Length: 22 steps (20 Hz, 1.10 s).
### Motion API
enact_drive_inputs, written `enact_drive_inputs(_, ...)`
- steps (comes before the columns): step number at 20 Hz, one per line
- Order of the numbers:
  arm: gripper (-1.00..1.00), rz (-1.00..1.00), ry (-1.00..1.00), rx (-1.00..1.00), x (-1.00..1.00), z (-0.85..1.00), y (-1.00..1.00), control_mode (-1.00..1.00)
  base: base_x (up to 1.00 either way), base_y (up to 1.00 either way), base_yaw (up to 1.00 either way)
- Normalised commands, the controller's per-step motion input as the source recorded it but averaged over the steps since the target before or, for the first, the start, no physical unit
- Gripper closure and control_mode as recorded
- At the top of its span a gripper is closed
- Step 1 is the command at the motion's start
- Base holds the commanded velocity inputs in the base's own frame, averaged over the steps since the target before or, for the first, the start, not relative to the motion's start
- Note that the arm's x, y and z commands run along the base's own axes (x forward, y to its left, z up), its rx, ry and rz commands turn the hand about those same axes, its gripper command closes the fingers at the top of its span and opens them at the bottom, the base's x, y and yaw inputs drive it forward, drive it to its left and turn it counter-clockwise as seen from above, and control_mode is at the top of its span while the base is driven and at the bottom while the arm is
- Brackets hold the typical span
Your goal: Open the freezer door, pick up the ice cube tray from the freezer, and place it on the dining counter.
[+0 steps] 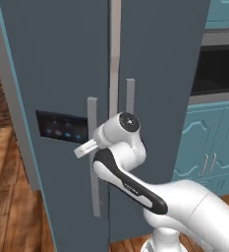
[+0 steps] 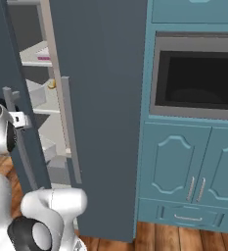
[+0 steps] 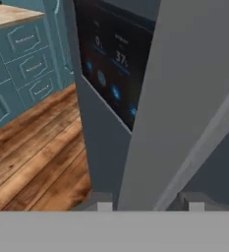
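Looking from the left base view, I see the freezer door (image 1: 52, 98) filling the left and centre of the frame, its black panel (image 1: 62, 126) with blue lights at middle left and its long grey handle (image 1: 92, 157) just right of the panel. My gripper (image 1: 86, 147) sits at frame centre, right at that handle. In the hand view the handle (image 3: 185, 98) runs as a broad grey bar from upper right down to the bottom centre, passing between the two fingertips (image 3: 104, 206), so I judge the jaws to be set around it; whether the pads press on it I cannot tell. The panel (image 3: 113, 69) lies at upper centre there. In the right base view the door (image 2: 17, 122) stands ajar at the left edge, exposing the freezer (image 2: 44, 112) interior with light grey shelves. The tray (image 2: 43, 53), pale with a pink side, lies flat on an upper shelf at upper left of that frame.
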Motion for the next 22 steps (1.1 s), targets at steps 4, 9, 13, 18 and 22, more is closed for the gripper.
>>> enact_drive_inputs(4,1.0,0.22,0.04,-0.03,-0.83,0.15,1.0,-1.0,0.0,0.0,0.0)
enact_drive_inputs(9,-1.0,0.2,0.08,-0.08,-0.81,0.08,1.0,-1.0,0.0,0.0,0.0)
enact_drive_inputs(13,-1.0,0.09,0.05,0.0,-0.78,0.28,0.56,-1.0,0.0,0.0,0.0)
enact_drive_inputs(18,-1.0,0.0,0.0,0.26,-0.71,0.7,-0.83,-1.0,0.0,0.0,0.0)
enact_drive_inputs(22,-1.0,0.0,0.0,0.42,-0.29,0.76,-1.0,-1.0,0.0,0.0,0.0)
